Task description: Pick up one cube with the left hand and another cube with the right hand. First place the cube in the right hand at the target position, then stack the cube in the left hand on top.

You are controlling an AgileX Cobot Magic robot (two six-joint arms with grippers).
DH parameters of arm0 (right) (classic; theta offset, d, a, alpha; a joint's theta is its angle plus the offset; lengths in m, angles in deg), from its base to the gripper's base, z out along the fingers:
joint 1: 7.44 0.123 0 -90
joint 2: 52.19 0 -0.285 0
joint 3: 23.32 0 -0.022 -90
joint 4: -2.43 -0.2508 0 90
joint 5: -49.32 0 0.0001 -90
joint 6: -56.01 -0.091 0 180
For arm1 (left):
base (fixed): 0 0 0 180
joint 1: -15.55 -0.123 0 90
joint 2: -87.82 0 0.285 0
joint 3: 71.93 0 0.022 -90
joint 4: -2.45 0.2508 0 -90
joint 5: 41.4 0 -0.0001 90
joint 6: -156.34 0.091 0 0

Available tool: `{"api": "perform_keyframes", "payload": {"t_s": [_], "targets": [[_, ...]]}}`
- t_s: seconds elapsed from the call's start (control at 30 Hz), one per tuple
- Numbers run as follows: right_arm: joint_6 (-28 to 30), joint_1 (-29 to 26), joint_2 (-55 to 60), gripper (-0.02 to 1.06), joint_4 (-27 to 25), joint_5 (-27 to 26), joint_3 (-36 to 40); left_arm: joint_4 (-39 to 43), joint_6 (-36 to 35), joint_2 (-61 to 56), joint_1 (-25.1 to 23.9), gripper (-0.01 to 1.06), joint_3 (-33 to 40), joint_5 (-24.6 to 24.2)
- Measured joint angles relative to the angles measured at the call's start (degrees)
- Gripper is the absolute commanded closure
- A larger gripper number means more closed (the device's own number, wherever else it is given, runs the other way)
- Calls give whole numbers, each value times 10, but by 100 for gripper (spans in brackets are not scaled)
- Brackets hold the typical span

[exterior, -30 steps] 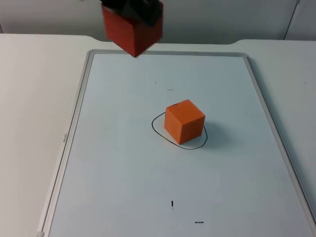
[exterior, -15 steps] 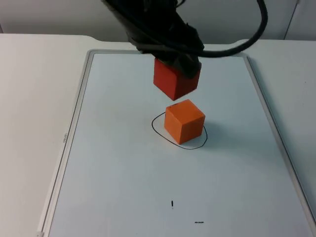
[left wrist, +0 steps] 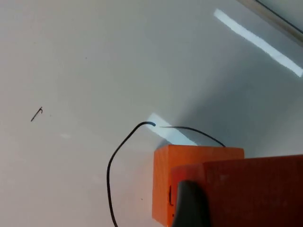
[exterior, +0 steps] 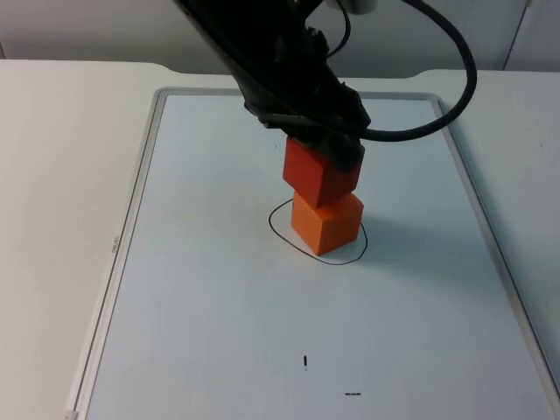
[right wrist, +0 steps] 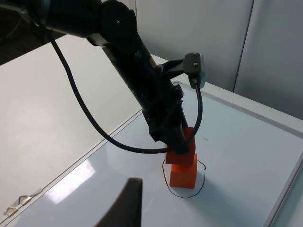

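- Top view: the left tool [exterior: 325, 150] hangs over the middle of the whiteboard [exterior: 201, 289], its fingers closed on the sides of the red cube [exterior: 318, 174].
- The red cube sits directly above the orange cube [exterior: 325, 223], its lower face at the orange cube's top; whether the two touch cannot be told from here. The red cube is turned a little against the one beneath, so the edges do not line up.
- The orange cube stands on the whiteboard inside the hand-drawn black circle [exterior: 282, 229], which shows around its base on the left and front sides.
- The whiteboard lies flat on the white surface [exterior: 61, 175], and its pale frame [exterior: 131, 210] runs along the left edge. Two small black marks [exterior: 305, 360] sit on the board nearer the front, well apart from the cubes.
- Left wrist view: the red cube [left wrist: 251, 189] is close in front of the camera with the orange cube [left wrist: 163, 184] behind and below it, and one dark fingertip [left wrist: 189, 203] lies against the red cube's face. The circle line [left wrist: 113, 161] curves around the orange cube.
- Right wrist view: the right arm waits off to the side, looking across at the stack. The left arm [right wrist: 137, 80] reaches down to the red cube [right wrist: 183, 155] over the orange cube [right wrist: 183, 175]. A fingertip of the right tool [right wrist: 128, 203] shows at the edge; I cannot tell how far that tool is open.
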Motion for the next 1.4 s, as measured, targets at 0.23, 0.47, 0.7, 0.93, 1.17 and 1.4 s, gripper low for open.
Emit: {"api": "perform_keyframes", "payload": {"t_s": [0.23,0.47,0.7,0.93,1.17,1.4], "targets": [[0,0,0,7,0,0,0,-31,32,0,0,86,0,7],[0,0,0,7,0,0,0,-34,36,0,0,86,0,11],[0,0,0,7,0,0,0,-34,40,0,0,86,0,13],[0,0,0,7,0,0,0,-34,40,11,0,86,0,17],[0,0,0,7,0,0,0,-30,41,27,0,86,0,18],[0,0,0,7,0,0,0,-32,43,33,0,86,-4,19]]}}
